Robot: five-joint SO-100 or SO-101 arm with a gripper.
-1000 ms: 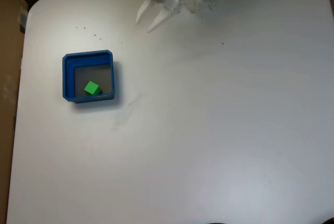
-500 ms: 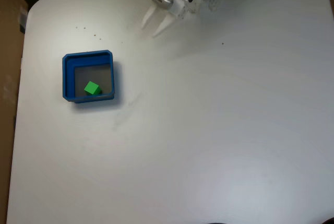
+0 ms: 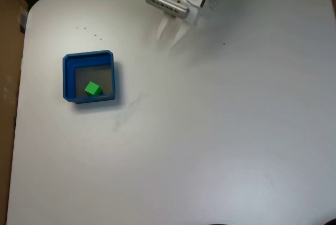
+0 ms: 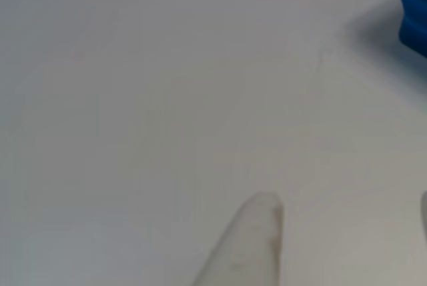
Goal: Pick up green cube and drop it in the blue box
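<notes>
In the fixed view the green cube [image 3: 93,88] lies on the grey floor of the blue box [image 3: 67,78], toward its lower middle. The box sits on the white table's left side. My white gripper [image 3: 167,40] hangs near the table's top edge, well to the upper right of the box, its two fingers a little apart and nothing between them. In the other view one white fingertip [image 4: 257,233] rises from the bottom edge over bare table, and a corner of the blue box [image 4: 415,23] shows at the upper right.
The white table [image 3: 210,130] spreads wide and bare to the right and below the box. A brown board [image 3: 8,78] runs along the left edge. Small dark specks [image 3: 86,30] mark the table above the box.
The gripper has swung to the right along the table's top edge and its fingers have stayed as far apart as before. The cube and box have not moved.
</notes>
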